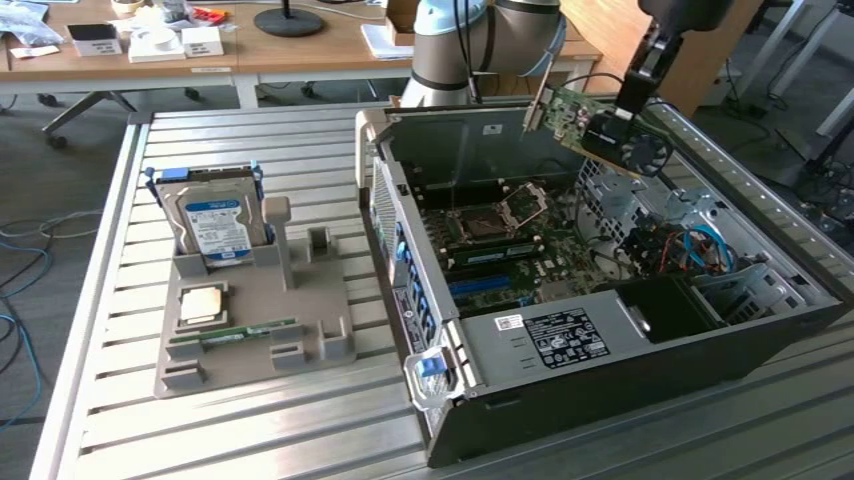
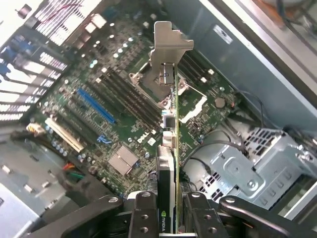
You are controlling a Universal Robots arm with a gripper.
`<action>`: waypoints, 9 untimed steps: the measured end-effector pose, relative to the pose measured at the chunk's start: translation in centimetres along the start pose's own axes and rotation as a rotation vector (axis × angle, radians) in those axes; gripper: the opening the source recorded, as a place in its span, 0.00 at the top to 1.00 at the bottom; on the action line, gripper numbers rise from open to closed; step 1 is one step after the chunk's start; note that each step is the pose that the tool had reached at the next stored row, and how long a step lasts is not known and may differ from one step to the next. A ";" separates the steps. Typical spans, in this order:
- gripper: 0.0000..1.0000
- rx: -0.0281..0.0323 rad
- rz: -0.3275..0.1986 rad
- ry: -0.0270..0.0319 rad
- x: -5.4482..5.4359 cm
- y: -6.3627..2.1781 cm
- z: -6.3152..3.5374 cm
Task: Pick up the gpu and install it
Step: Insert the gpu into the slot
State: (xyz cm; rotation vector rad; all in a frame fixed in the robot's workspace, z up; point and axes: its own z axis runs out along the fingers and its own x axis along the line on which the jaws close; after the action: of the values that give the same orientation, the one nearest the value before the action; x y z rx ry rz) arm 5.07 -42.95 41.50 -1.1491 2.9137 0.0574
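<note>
In the wrist view, the gripper is closest, its two dark fingers pressed against either face of the graphics card. The jaws are closed narrowly on the card and hold it edge-on. The card reaches away from the wrist, with its silver end bracket at the far tip.

Beyond the card lies the motherboard, and nothing shows the card touching it. The bracket lines up with the processor socket. A blue slot and a white slot run slantwise to one side, and a silver drive cage is on the other side.

In the exterior view, the arm comes down from the upper edge. Its gripper carries the graphics card tilted, above the rim of the open computer case, near the case's far corner. Inside the case are the motherboard, a black power supply box at the near end, and a tangle of blue and red cables toward the exterior view's right.

On the metal table, to the exterior view's left of the case, is a grey tray. It holds a hard drive standing upright, a processor chip and a memory stick lying flat. Farthest back are the arm's base and a wooden desk.
</note>
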 end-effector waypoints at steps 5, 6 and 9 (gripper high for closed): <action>0.73 -0.0020 -0.091 0.0028 0.0 0.00 0.08; 0.73 -0.0024 -0.109 0.0033 0.0 0.00 0.09; 0.73 -0.0036 -0.163 0.0051 0.0 0.00 0.14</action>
State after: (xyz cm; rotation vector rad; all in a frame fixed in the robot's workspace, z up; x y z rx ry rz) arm 5.07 -42.95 41.37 -1.3846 2.8128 0.0584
